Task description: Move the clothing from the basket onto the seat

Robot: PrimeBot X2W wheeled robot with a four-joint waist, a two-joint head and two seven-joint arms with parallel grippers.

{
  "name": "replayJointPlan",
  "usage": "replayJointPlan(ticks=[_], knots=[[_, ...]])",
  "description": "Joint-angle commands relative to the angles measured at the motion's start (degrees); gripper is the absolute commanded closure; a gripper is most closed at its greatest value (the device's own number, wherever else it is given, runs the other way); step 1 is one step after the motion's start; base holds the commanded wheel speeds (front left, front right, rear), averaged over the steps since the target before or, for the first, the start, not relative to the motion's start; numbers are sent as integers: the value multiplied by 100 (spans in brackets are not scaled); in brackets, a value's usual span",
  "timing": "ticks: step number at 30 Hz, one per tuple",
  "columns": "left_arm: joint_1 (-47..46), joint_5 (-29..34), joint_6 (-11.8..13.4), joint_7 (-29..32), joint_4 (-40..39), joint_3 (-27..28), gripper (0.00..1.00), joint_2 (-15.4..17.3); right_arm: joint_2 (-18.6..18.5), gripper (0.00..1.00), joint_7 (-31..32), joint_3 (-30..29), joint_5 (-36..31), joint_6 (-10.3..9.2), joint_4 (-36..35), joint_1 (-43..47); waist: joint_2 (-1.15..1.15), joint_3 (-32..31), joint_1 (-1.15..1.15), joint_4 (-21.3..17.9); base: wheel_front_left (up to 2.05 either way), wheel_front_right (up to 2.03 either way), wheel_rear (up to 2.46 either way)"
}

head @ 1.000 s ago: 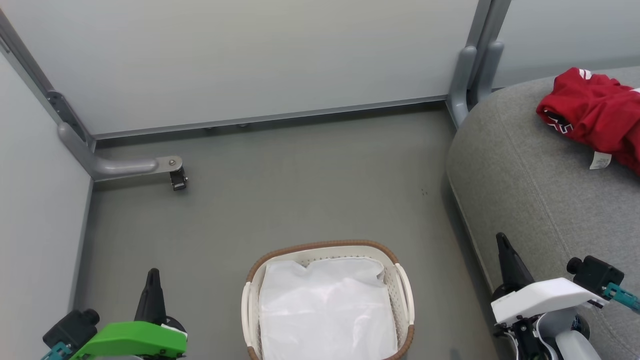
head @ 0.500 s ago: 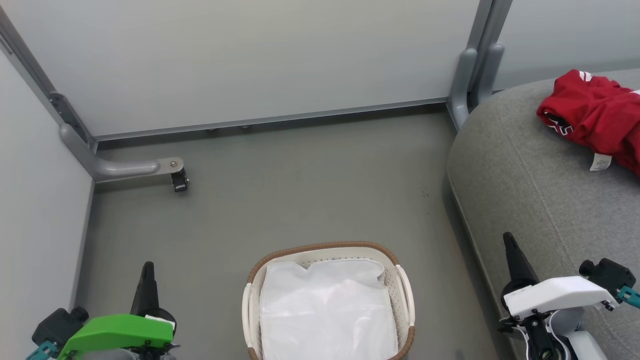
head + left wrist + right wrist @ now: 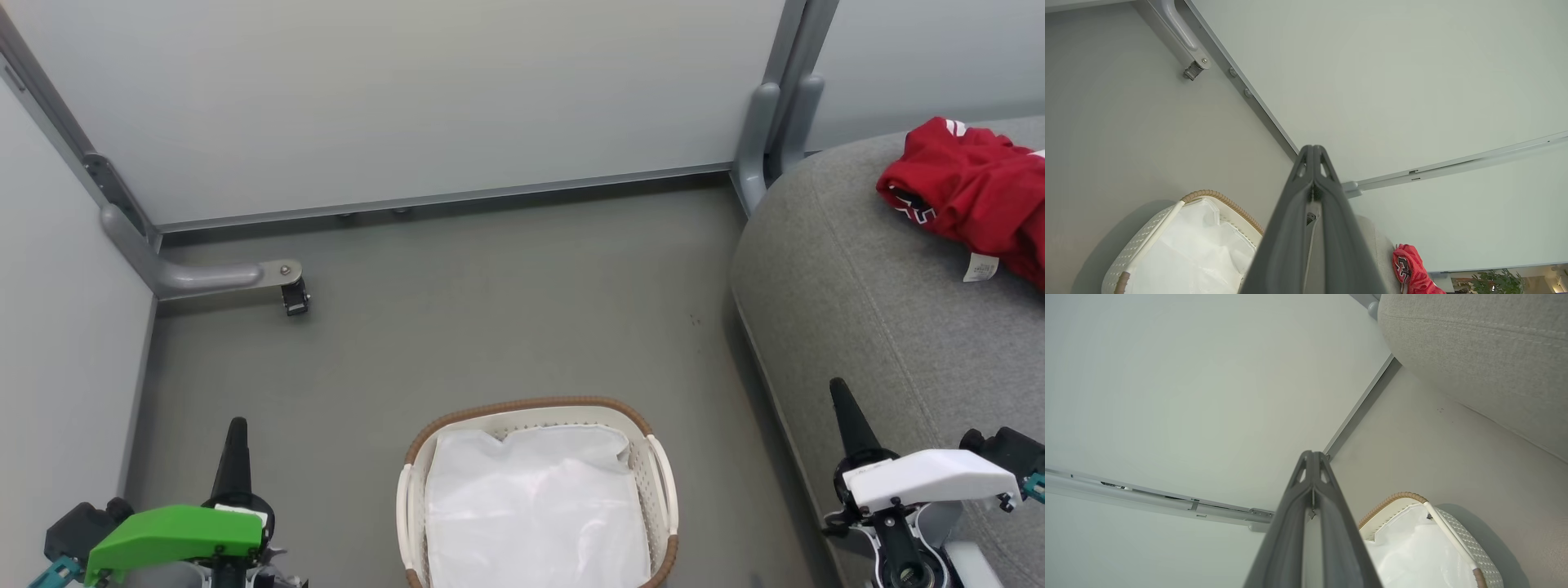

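One clothing [image 3: 971, 192] heap on seat [image 3: 857, 278]; one basket [image 3: 531, 403]; left gripper [image 3: 237, 426], right gripper [image 3: 838, 389] closed.

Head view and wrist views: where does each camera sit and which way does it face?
Head view: on the head, facing forward and down at basket, seat and clothing; left gripper lower left, right gripper lower right.
Left wrist view: on the left wrist, looking along the shut left gripper towards the wall.
Right wrist view: on the right wrist, looking along the shut right gripper towards the wall.
Shared: all three show basket and seat.
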Motion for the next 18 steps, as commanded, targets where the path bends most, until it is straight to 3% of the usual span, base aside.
replayJointPlan(ticks=[1,18], knots=[[-139,-139,-27,38,-59,40,100,28,-41,100,52,-35,165,-3,-68,-75,0,-3,0,1,0,0,0],[-233,-960,-73,271,-85,167,100,32,-40,100,298,-178,1060,-4,-110,-76,0,-42,0,17,0,0,0]])
